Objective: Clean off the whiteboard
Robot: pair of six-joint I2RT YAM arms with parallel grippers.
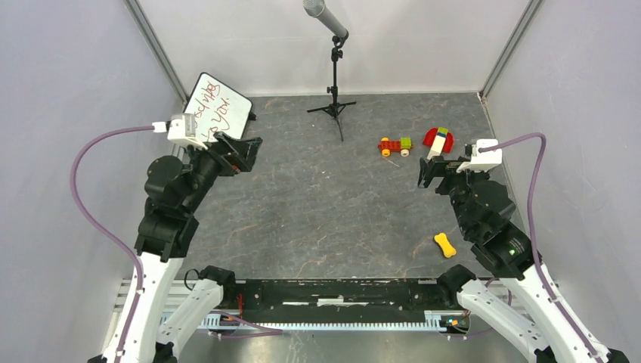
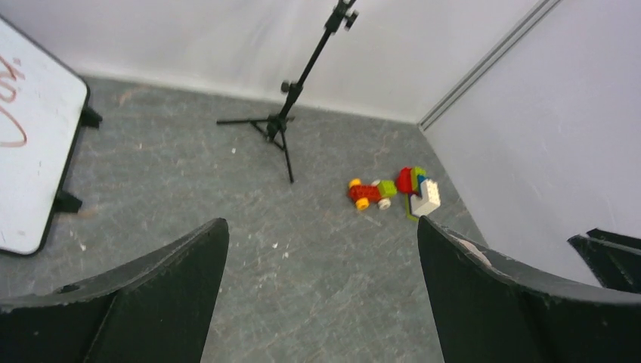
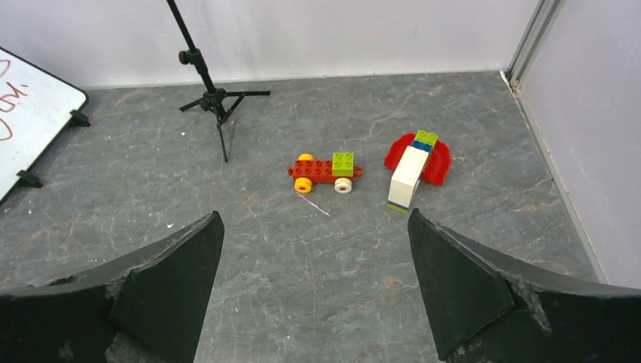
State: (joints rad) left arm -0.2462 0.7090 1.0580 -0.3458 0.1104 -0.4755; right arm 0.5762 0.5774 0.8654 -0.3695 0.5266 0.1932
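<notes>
Judging from the red writing (image 1: 210,108) seen across the whiteboard (image 1: 227,113), the task is not yet begun: no wiped patch is seen, and the whole board is left to be erased. The whiteboard is propped at a tilt in the far left corner of the desk (image 1: 317,204), on small black feet.

No eraser is clearly identified. A small yellow object (image 1: 445,244) lies near the right arm's base, but what it is cannot be told.

The left gripper (image 1: 243,151) is held just in front of the whiteboard's near edge, raised off the desk, with its jaws wide apart and nothing between them. In the left wrist view only the board's right part is caught at the left border, so the gripper is judged to be aimed past it.

The right gripper (image 1: 437,170) is held on the right side, well apart from the whiteboard, jaws likewise spread and empty, pointed towards a toy car (image 1: 395,146) and a red and white block piece (image 1: 438,141). A stand (image 1: 335,83) is placed at the far middle.
</notes>
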